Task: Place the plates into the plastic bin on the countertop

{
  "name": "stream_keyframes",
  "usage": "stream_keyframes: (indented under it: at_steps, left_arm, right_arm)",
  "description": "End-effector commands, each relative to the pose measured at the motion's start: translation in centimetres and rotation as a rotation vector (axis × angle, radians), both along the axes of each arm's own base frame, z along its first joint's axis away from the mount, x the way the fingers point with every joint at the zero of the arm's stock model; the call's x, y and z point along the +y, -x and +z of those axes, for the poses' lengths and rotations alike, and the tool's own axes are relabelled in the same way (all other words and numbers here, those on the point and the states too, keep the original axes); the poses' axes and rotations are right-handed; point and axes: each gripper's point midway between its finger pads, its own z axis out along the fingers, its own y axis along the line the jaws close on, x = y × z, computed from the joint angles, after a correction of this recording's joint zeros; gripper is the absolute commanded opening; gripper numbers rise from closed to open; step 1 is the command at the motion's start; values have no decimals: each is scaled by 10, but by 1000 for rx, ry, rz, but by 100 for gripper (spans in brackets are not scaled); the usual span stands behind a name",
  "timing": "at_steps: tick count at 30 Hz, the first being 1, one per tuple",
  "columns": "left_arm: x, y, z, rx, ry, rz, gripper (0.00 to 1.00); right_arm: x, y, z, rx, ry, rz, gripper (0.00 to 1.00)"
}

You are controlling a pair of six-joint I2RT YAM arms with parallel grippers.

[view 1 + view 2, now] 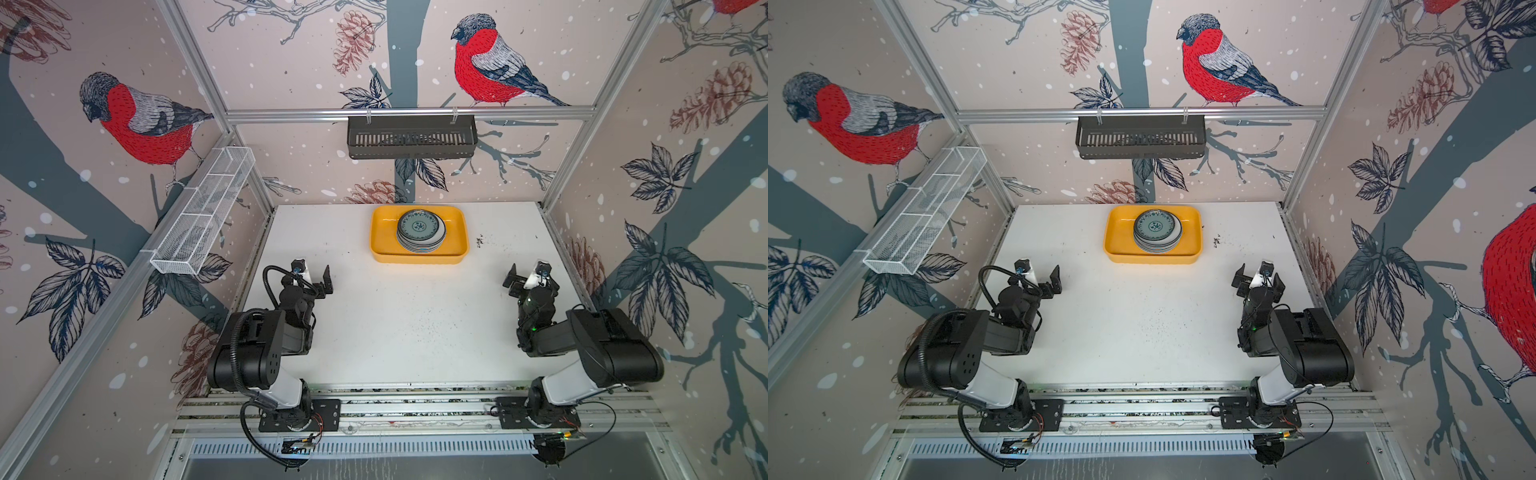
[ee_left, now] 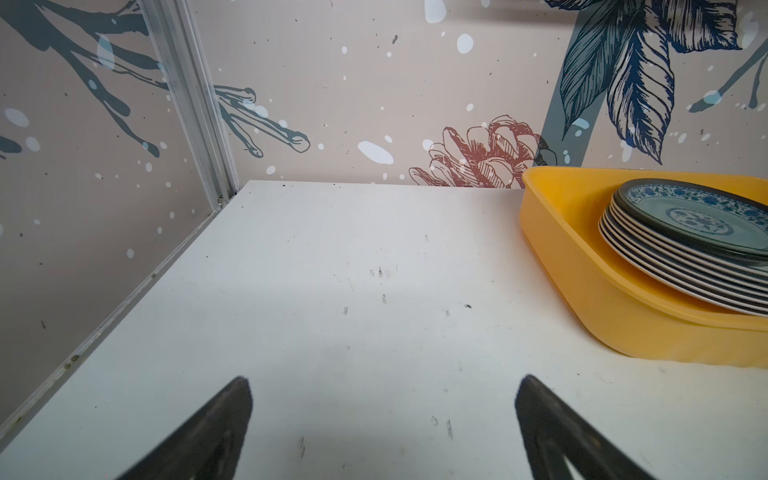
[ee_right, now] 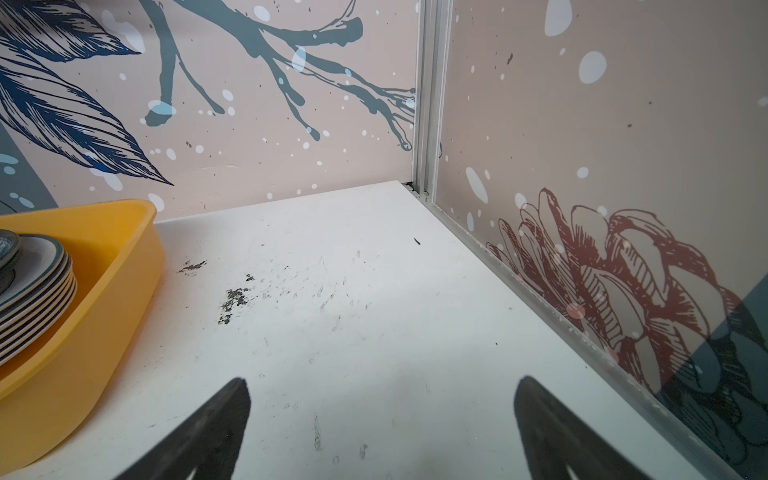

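All the plates (image 1: 420, 230) in sight sit in one stack inside the plastic bin (image 1: 384, 243), which rests at the far middle of the tabletop (image 1: 407, 332). No plate lies loose on the white surface in both top views, so the job looks finished. The left jaws and the right jaws both stand wide apart with nothing between them but bare tabletop. Each is near its own side edge, well apart from the bin.

The main hazard, as I judge it, is the stack itself. It looks to stand proud of the bin's rim, its lower plates seem slightly staggered toward the near wall, and the small grey-blue plate (image 2: 698, 216) on top rests on wider ones. A low sweep of either arm across the middle could clip that exposed edge and slide the upper plates off, or shove the light bin along the smooth tabletop. A further reach into the bin could tip the pile too. How many plates the stack holds cannot be counted from the edges that show
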Motion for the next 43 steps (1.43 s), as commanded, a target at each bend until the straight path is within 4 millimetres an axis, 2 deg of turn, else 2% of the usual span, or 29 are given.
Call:
stream_keyframes:
  at_steps: [1, 43]
  left_arm:
    - [-3, -1, 4, -15, -16, -20, 99]
    - [-3, -2, 5, -18, -17, -20, 99]
  right_arm:
    - [0, -3, 5, -14, 0, 8, 100]
    - [-1, -2, 6, -21, -8, 24, 100]
